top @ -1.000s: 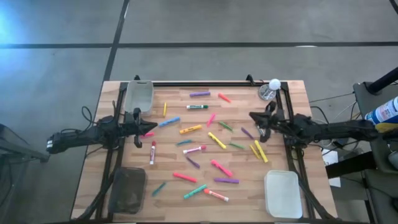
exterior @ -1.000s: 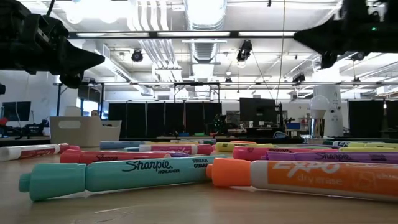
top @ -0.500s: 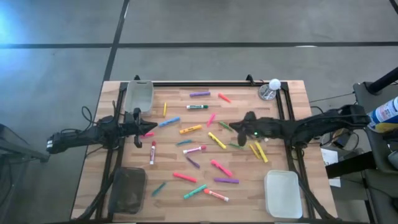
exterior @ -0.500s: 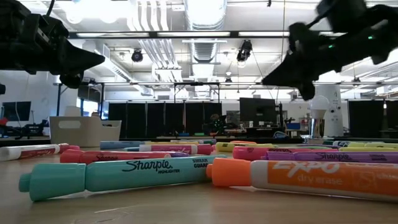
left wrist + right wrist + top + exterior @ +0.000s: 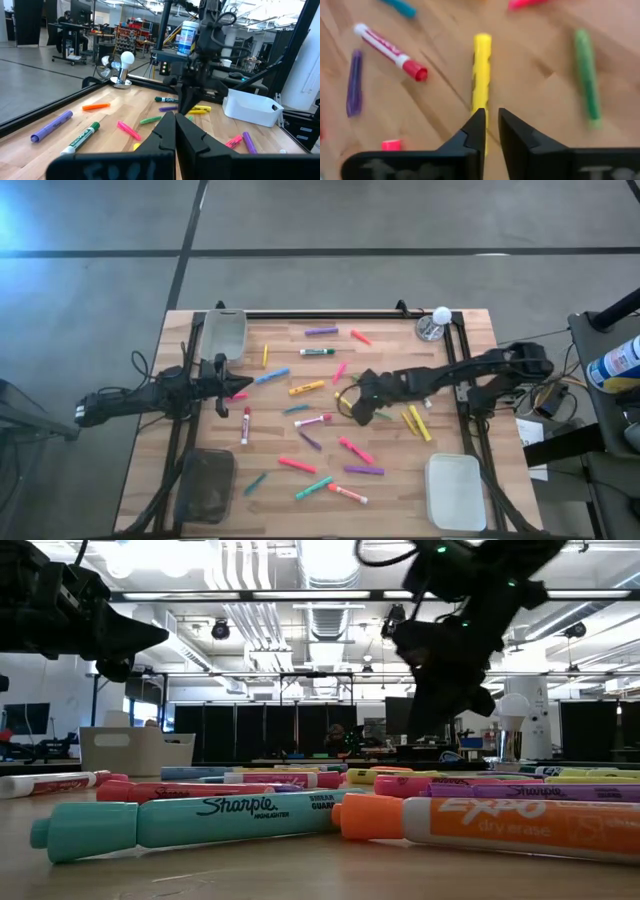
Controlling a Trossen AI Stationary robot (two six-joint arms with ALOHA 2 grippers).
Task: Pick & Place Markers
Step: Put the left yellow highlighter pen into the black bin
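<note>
Around the slightly parted right end effector [image 5: 352, 404]: yellow marker [image 5: 481, 75], green marker [image 5: 586, 75], red-capped marker [image 5: 390, 52].

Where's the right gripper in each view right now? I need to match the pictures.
High view: right gripper near the table's centre.
Low view: upper centre-right, hanging over the markers.
Left wrist view: picture centre, farther off.
Right wrist view: bottom centre, aimed at a yellow marker.
Shared landmark: white ball, not in the right wrist view.
</note>
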